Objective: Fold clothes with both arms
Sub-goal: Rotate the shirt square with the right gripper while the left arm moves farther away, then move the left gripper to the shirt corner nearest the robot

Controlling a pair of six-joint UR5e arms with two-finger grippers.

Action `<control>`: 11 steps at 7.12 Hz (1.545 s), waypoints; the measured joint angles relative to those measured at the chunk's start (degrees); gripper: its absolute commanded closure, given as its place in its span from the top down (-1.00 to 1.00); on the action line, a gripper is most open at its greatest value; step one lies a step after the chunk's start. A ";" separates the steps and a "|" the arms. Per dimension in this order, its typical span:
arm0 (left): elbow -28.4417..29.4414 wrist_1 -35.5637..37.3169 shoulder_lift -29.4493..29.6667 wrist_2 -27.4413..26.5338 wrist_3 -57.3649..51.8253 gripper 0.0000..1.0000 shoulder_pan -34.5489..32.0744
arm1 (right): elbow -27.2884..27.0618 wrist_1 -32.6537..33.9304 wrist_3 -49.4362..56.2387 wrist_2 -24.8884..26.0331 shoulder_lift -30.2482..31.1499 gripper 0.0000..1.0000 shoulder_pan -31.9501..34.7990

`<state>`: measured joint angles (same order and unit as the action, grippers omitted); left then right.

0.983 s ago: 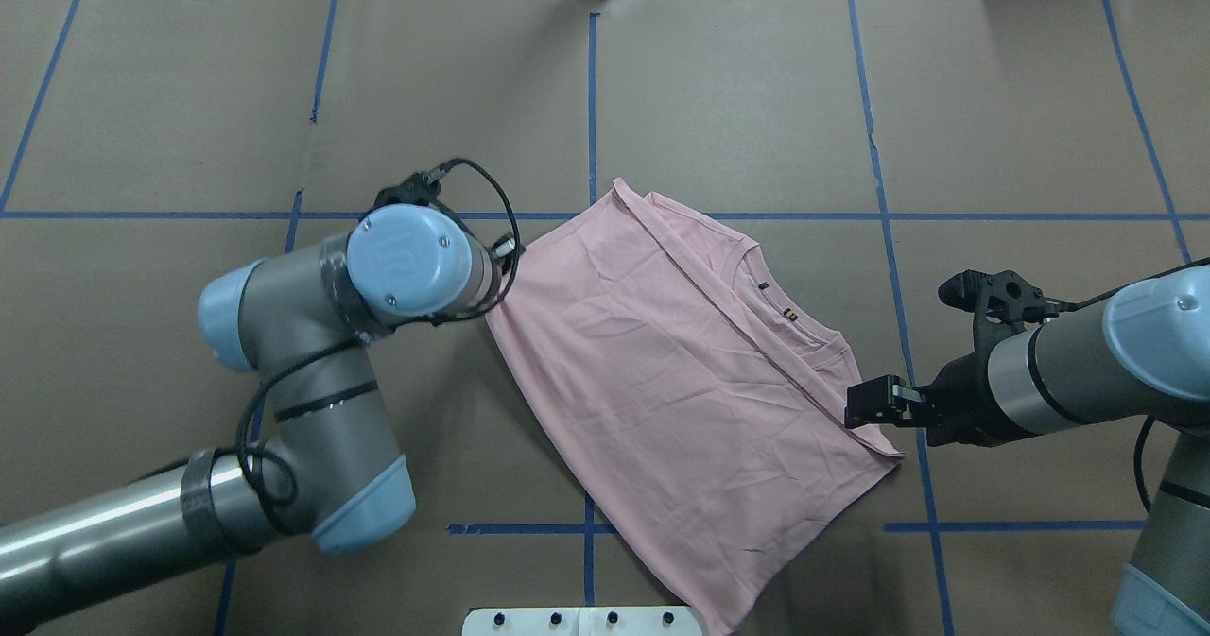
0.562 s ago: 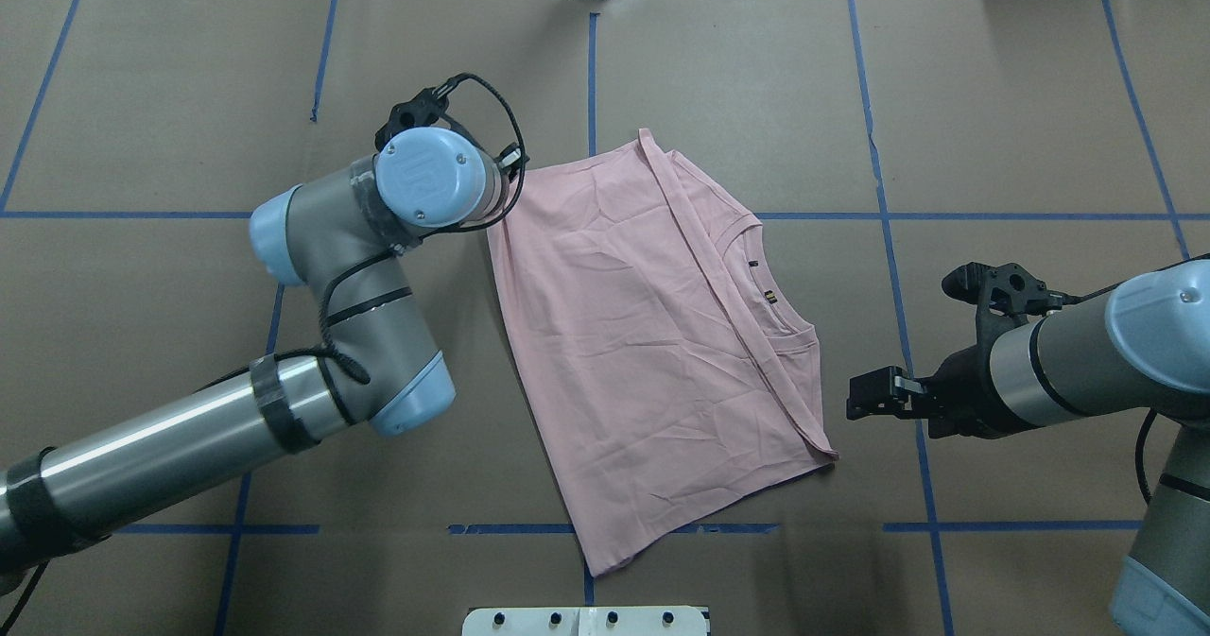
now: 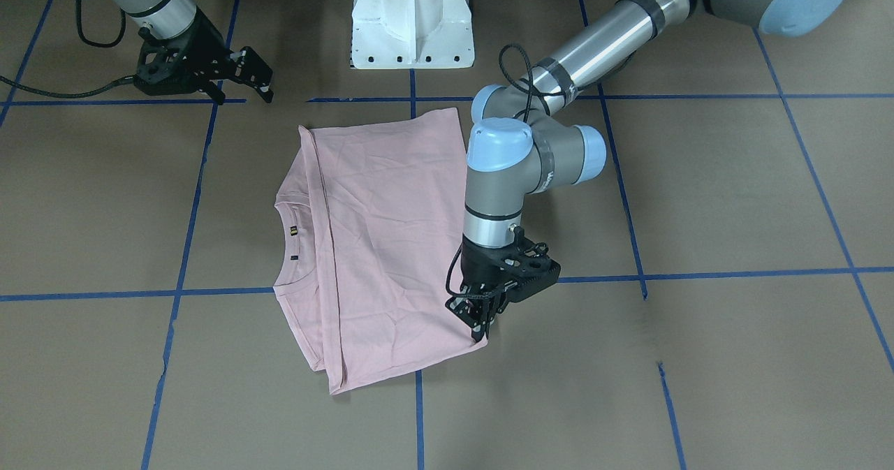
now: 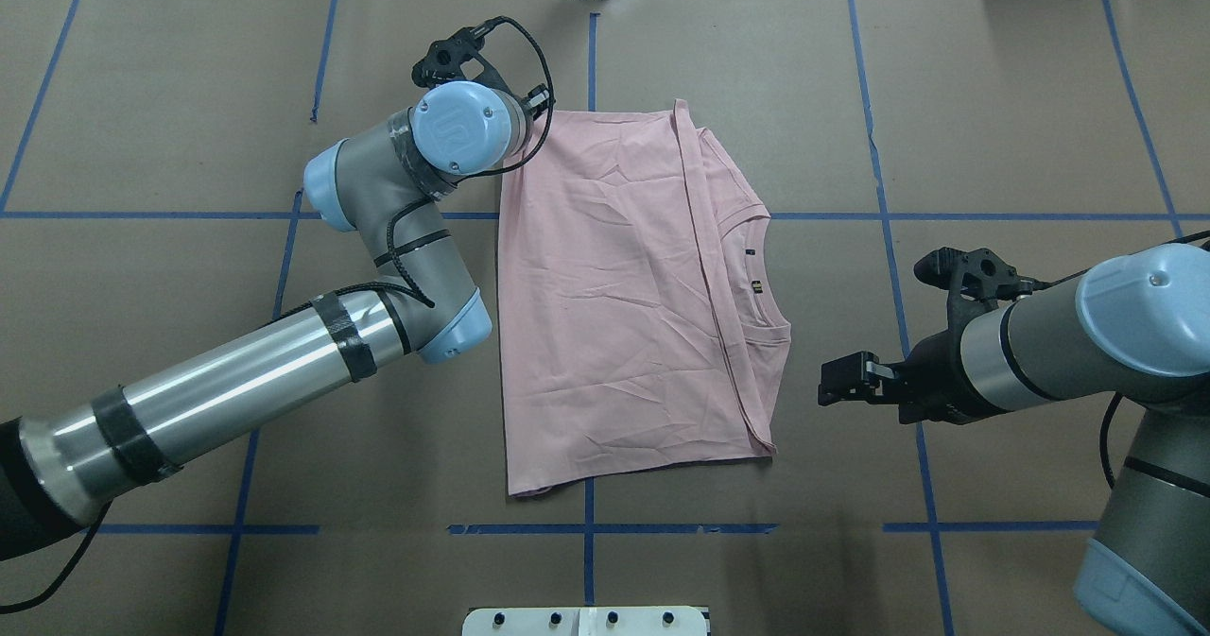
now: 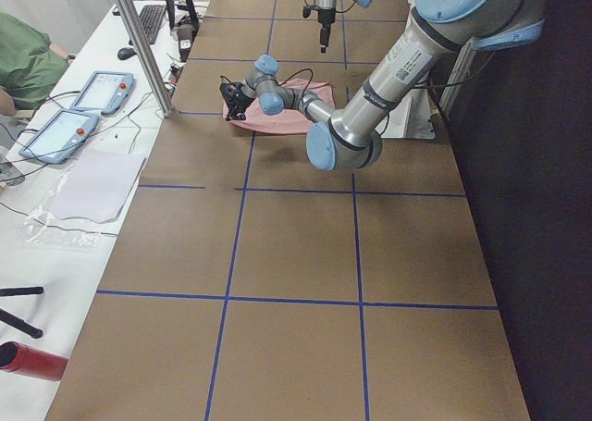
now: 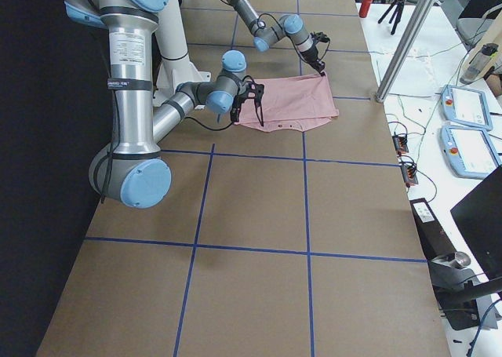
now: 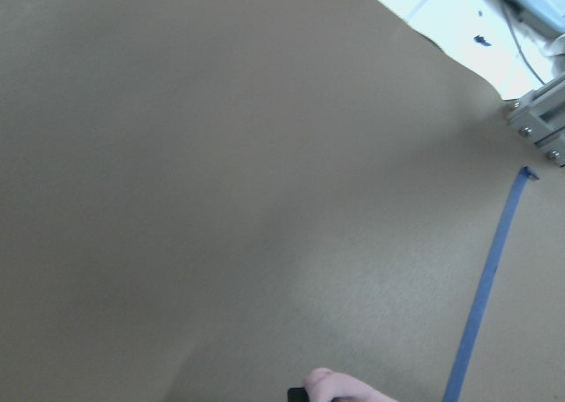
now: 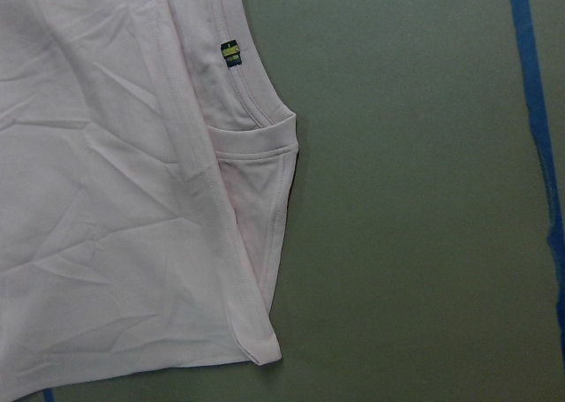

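Roughly midway, judging by layers: T-shirt [image 4: 614,305] lying folded once, hem layer reaching collar [image 4: 756,277]; further folds remaining. Left gripper [image 3: 482,327] pinching shirt corner right at its fingertips. Right gripper [image 4: 832,392] hovering spread, shirt edge near ahead, not touching. Left wrist [image 4: 463,140] hiding pinch overhead; print, sleeves not showing.

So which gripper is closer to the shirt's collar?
The right gripper: it hovers open just beside the collar, off the T-shirt. The left gripper pinches a corner on the side away from the collar.
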<state>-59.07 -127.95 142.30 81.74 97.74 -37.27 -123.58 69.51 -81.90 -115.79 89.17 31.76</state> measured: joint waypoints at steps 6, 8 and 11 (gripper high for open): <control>10.13 -12.72 3.09 -1.54 -6.47 1.00 -1.02 | 2.29 0.60 -0.01 0.46 -3.75 1.00 0.77; 7.00 -8.91 2.63 5.28 -6.24 1.00 -2.09 | 4.02 0.70 0.01 0.47 -5.33 1.00 2.07; -15.10 4.50 -9.65 16.22 -3.74 1.00 -2.18 | 4.97 0.54 0.47 0.00 -6.27 1.00 3.88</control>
<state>-74.17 -123.44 132.65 97.97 94.00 -39.46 -118.61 70.05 -81.43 -115.79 82.90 35.65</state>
